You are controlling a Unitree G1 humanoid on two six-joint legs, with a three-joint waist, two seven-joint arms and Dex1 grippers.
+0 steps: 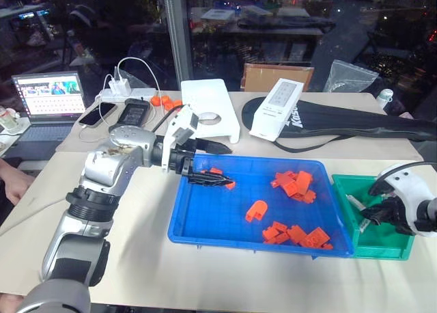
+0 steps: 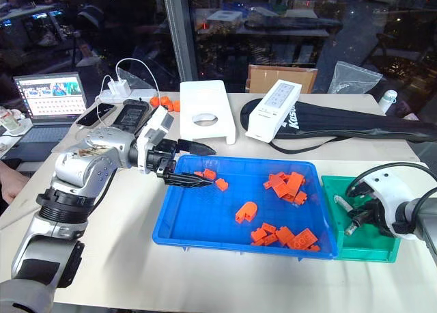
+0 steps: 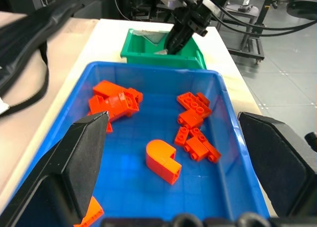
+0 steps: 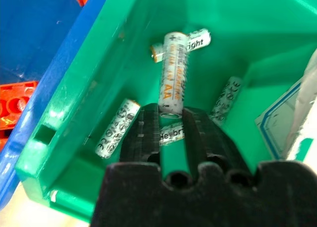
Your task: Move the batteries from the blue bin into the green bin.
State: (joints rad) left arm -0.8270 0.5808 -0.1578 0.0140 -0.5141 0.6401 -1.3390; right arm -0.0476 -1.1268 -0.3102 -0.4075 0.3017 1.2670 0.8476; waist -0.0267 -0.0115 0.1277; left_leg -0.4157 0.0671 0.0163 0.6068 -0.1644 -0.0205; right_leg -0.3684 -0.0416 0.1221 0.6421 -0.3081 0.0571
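Now silvery, printed batteries (image 4: 173,71) lie in the green bin (image 4: 89,78), right hand (image 4: 171,119) slightly parted.

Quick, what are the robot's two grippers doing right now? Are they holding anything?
Left gripper: open, holding nothing, over the blue bin.
Right gripper: inside the green bin, a battery at its fingertips; whether it grips cannot be told.

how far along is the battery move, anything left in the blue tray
Nearly done, it seems. Several silvery cylindrical batteries lie in the small teal-green plastic bin. The right gripper hangs over them, one battery at its parted fingertips, apparently being released. The wide blue plastic tray shows only orange plastic bricks; the left gripper hovers open there.
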